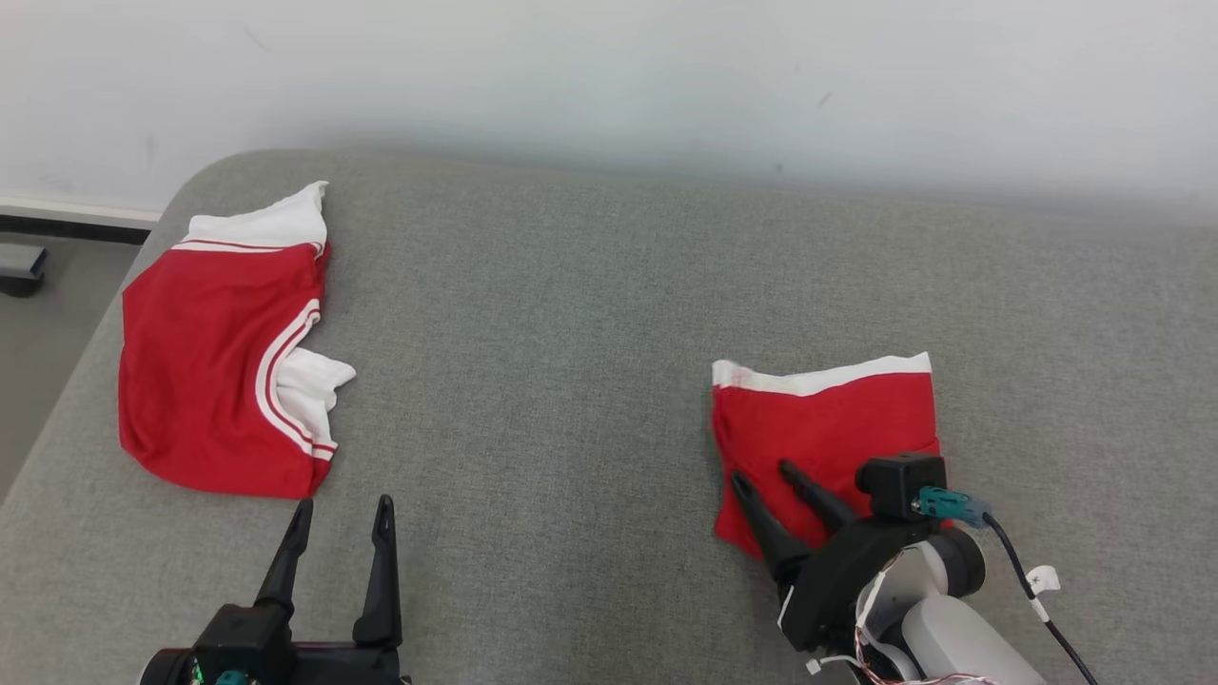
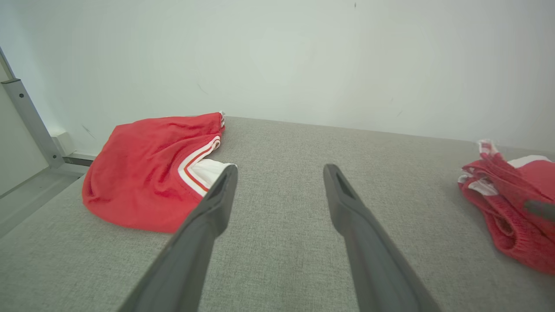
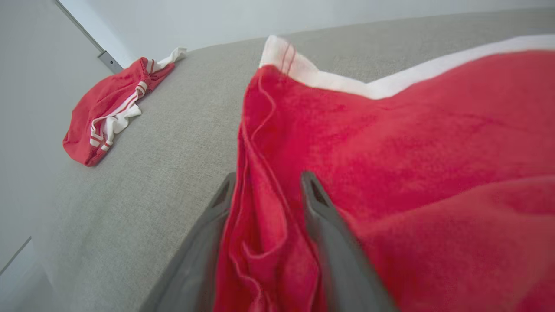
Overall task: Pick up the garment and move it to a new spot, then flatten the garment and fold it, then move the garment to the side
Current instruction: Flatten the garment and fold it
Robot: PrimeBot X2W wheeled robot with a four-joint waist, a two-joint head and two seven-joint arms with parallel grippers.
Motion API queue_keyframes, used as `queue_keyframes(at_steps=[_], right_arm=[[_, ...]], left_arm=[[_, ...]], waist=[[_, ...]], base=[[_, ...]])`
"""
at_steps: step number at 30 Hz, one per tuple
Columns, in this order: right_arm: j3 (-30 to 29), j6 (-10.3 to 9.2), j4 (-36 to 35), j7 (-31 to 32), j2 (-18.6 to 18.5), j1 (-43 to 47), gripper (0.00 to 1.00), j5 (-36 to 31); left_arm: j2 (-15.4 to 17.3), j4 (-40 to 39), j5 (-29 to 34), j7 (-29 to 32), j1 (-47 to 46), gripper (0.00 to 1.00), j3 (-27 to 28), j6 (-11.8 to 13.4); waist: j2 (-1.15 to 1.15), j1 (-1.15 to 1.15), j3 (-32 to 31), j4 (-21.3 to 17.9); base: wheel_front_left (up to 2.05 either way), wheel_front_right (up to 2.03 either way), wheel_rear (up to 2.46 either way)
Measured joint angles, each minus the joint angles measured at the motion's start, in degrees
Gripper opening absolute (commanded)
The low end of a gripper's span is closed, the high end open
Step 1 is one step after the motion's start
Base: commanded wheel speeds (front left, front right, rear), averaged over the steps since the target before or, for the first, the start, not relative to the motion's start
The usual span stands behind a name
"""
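Observation:
The garment (image 1: 828, 419) is a red piece with a white band, folded into a rough square on the right of the grey padded surface (image 1: 571, 381). My right gripper (image 1: 761, 473) moves above its near left corner with the fingers spread. In the right wrist view the garment (image 3: 412, 138) shows close up, and a loose red fold lies between the parted fingers of the right gripper (image 3: 268, 177), which do not pinch it. My left gripper (image 1: 343, 502) stands open over bare surface at the lower left, with nothing in it. The left wrist view shows the left gripper (image 2: 281, 168) and the garment (image 2: 511, 216) at its right edge.
A second red garment with white trim (image 1: 209, 381) lies crumpled at the surface's left end, near the rounded edge; it also appears as a red heap (image 2: 143, 173) (image 3: 104, 108). A pale wall (image 1: 609, 76) runs behind the surface. Floor (image 1: 48, 304) drops off at the left.

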Motion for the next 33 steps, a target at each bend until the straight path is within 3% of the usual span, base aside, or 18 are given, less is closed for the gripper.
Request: queue_keyframes(at_steps=[8, 16, 25, 33], right_arm=[[-2.03, 0.0, -3.18, -5.37, -2.57, 0.14, 1.0, -0.14], [-9.68, 0.0, -6.86, -10.74, -4.99, 2.8, 1.0, -2.58], [-17.23, 0.0, -10.29, -14.66, -3.72, 8.92, 1.0, -4.94], [-19.47, 0.0, -12.98, -16.66, -1.58, 13.58, 1.0, -7.86]], left_arm=[[0.0, -0.25, 0.47, 0.0, 1.25, 1.0, 1.53, -0.21], [0.0, -1.11, 1.72, 0.0, 2.41, 1.0, 3.18, -0.43], [-0.01, -1.58, 2.93, 0.0, 3.43, 1.0, 4.72, -0.78], [0.11, -2.14, 3.59, 0.0, 4.46, 1.0, 5.99, -0.94]], waist=[[0.0, 0.0, -1.16, -1.42], [0.0, 0.0, -1.94, -3.53], [0.0, 0.0, -2.72, -6.19], [0.0, 0.0, -3.39, -8.94]], base=[[0.0, 0.0, 0.0], [0.0, 0.0, 0.0], [0.0, 0.0, 0.0], [0.0, 0.0, 0.0]])
